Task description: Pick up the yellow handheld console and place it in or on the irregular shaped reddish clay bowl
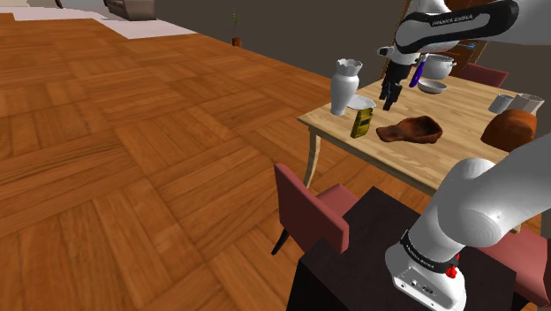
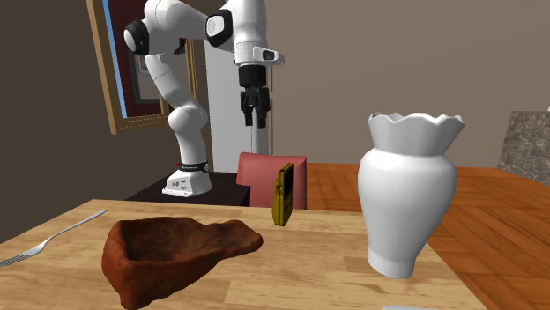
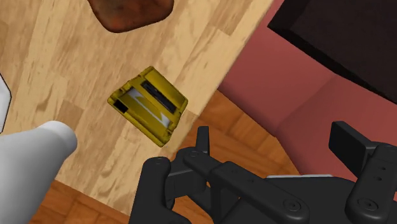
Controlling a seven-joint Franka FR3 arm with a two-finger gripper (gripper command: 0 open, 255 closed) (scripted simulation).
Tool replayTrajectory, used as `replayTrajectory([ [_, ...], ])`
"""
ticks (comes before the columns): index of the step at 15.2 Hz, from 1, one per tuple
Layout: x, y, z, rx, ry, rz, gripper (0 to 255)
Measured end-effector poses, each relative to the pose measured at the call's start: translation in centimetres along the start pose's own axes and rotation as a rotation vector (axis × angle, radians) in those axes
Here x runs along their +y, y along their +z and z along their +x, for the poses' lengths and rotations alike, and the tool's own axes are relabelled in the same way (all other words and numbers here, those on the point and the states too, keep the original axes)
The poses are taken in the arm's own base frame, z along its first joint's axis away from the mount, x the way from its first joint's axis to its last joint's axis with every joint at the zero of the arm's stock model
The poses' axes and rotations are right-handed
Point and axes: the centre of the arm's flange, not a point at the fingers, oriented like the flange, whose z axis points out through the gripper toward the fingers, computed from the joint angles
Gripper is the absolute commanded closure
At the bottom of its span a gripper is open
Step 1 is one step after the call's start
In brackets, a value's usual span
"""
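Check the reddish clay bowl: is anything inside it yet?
Nothing shows inside the reddish clay bowl; its hollow looks bare, though the near wall hides the deepest part. The yellow handheld console stands on the table beside it.

Flanking the upright yellow handheld console [image 1: 361, 122] are a white scallop-rimmed vase [image 1: 345, 86] and an irregular reddish-brown bowl [image 1: 411, 131]; the black gripper [image 1: 388, 104] hangs above it.

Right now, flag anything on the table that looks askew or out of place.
The yellow handheld console stands upright on end near the edge of the wooden table, not lying flat; nothing else odd.
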Motion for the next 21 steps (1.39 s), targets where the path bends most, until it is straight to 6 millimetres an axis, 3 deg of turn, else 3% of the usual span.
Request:
replayTrajectory([
  [8,9.4,5.1,-1.5,-0.005,-0.159,0.043,0],
  [13,15.5,8.6,-1.2,-0.009,-0.260,0.060,0],
  [21,16.1,12.6,-1.1,-0.006,-0.278,0.064,0],
])
